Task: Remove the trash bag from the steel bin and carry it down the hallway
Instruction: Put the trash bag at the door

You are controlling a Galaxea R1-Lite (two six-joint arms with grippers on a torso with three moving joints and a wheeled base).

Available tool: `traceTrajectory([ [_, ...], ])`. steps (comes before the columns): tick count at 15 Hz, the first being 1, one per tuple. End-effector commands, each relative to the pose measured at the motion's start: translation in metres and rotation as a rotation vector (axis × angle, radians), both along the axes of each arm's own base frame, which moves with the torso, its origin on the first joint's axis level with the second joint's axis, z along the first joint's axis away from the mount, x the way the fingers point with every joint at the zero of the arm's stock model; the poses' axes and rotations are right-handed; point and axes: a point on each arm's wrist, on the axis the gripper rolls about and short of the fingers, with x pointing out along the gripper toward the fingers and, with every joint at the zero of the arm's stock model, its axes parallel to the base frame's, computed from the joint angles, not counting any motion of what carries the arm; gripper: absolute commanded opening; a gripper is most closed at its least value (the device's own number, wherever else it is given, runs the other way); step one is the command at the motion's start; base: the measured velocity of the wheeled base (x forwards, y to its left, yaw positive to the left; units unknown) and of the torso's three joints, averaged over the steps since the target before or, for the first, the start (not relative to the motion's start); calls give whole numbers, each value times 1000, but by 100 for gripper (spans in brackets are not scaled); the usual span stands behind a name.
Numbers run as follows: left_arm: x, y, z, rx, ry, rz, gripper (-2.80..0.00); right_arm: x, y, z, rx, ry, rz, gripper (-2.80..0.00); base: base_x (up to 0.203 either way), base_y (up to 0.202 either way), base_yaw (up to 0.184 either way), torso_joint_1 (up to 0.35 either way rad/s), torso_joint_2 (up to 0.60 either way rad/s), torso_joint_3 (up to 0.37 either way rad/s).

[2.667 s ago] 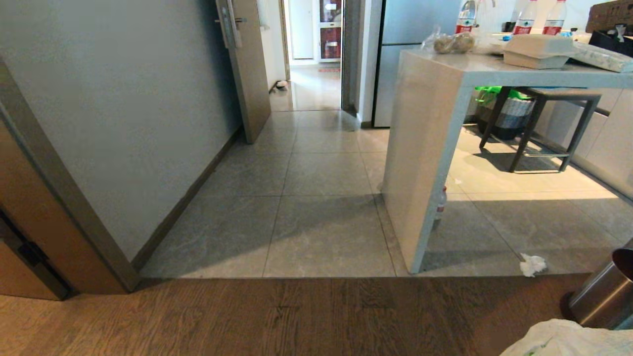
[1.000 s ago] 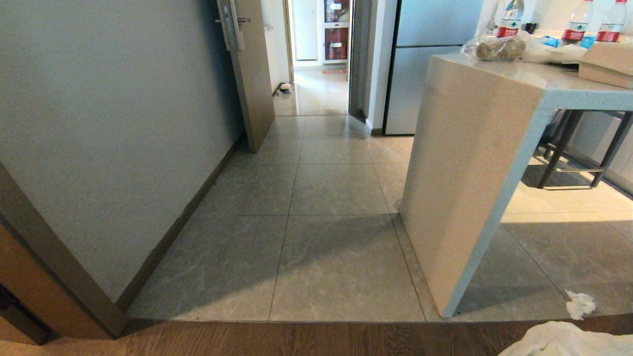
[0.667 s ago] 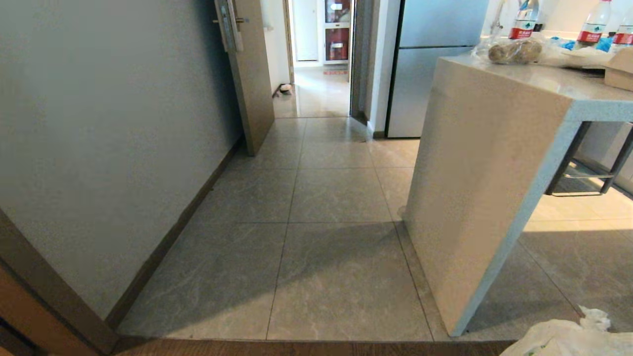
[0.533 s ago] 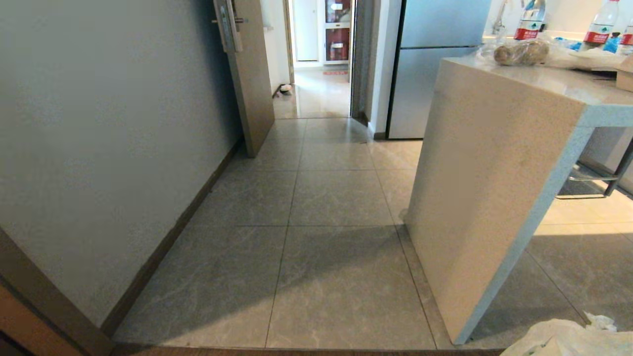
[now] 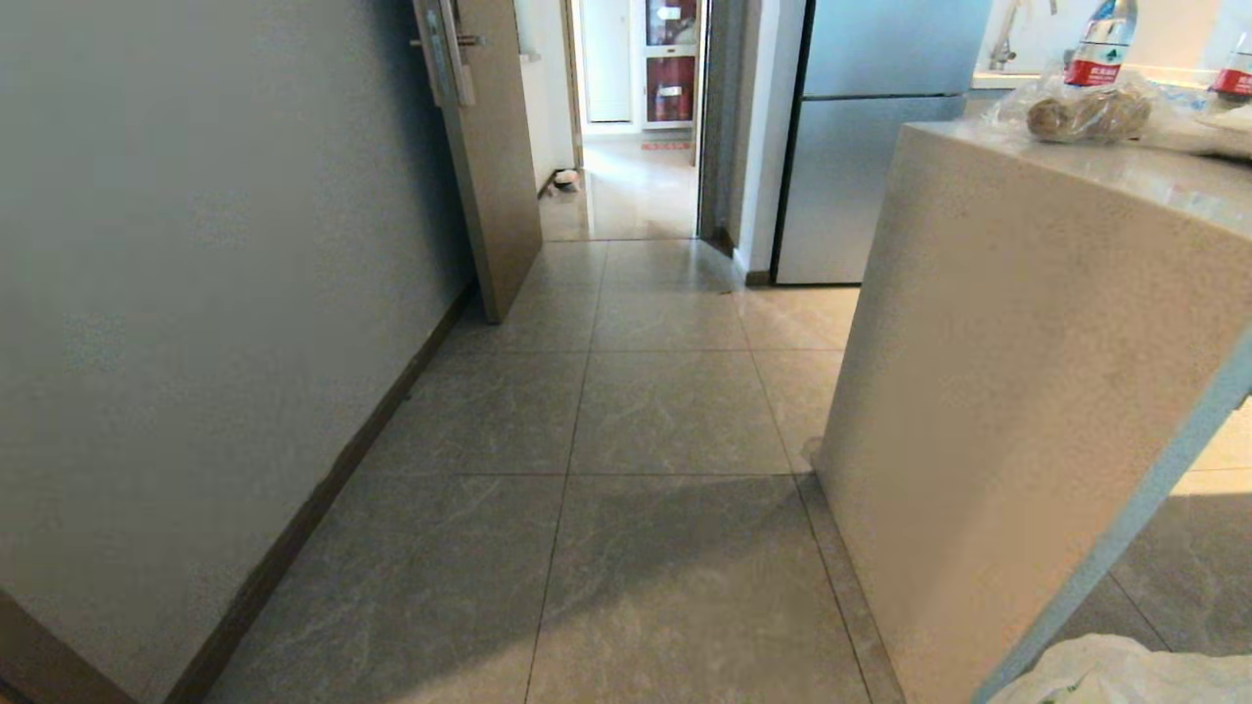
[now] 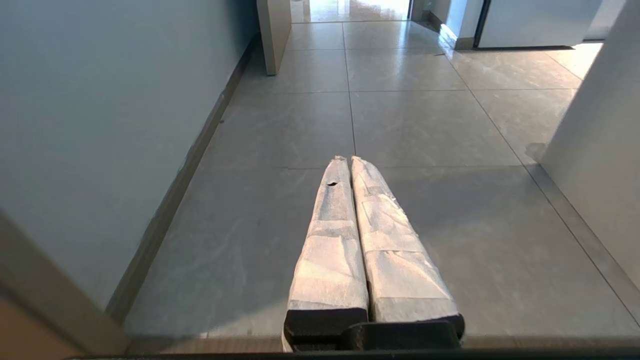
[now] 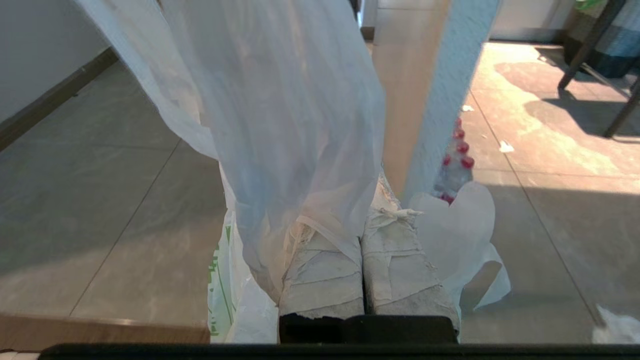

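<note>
The trash bag (image 7: 280, 110), thin white plastic with green print, hangs draped over my right gripper (image 7: 361, 225), which is shut on it. The plastic covers the fingertips. A fold of the same trash bag (image 5: 1125, 675) shows in the head view's lower right corner. My left gripper (image 6: 348, 160) is shut and empty, held level above the tiles. The hallway (image 5: 665, 411) of grey floor tiles runs ahead between the wall and a counter. The steel bin is out of view.
A stone counter's end panel (image 5: 998, 391) stands close on the right, the grey wall (image 5: 196, 293) with dark baseboard on the left. Farther on are an open door (image 5: 489, 147) and a fridge (image 5: 861, 147). Red-capped bottles (image 7: 455, 165) sit beside the counter's foot.
The whole head view has shifted: the camera has moved forward onto the tiles. The wood floor strip, the tissue and the steel bin have left the picture. The bag stays in the lower right corner.
</note>
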Motion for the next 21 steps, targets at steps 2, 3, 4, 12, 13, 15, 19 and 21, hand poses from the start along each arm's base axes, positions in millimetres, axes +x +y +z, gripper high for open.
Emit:
traceTrajectory([
  [2, 0, 0, 0, -2, 1, 1, -280, -3, 0, -1, -2, -40, 1, -280, 187, 0, 2, 2, 2, 5],
  [3, 0, 0, 0, -2, 1, 1, -280, -3, 0, -1, 1, -39, 0, -280, 191, 0, -1, 2, 0, -1],
  [4, 0, 0, 0, 0, 1, 1, -280, -3, 0, -1, 0, -39, 1, -280, 188, 0, 1, 2, -3, 0],
  [12, 0, 0, 0, -3, 1, 1, -280, -3, 0, -1, 1, -39, 0, -280, 189, 0, 1, 2, 1, 3],
  [13, 0, 0, 0, -2, 1, 1, -280, -3, 0, -1, 1, -39, 0, -280, 186, 0, 2, 2, -3, 3],
  [15, 0, 0, 0, 2, 1, 1, -280, -3, 0, -1, 1, -39, 0, -280, 189, 0, 1, 2, -3, 3],
  [19, 0, 0, 0, 5, 1, 0, -280, -3, 0, -1, 1, -39, 0, -280, 61, 0, 0, 1, 0, 1],
  [21, 0, 0, 0, 2, 1, 1, -280, -3, 0, -1, 1, -39, 1, -280, 0, 0, 0, 0, 0, 0],
])
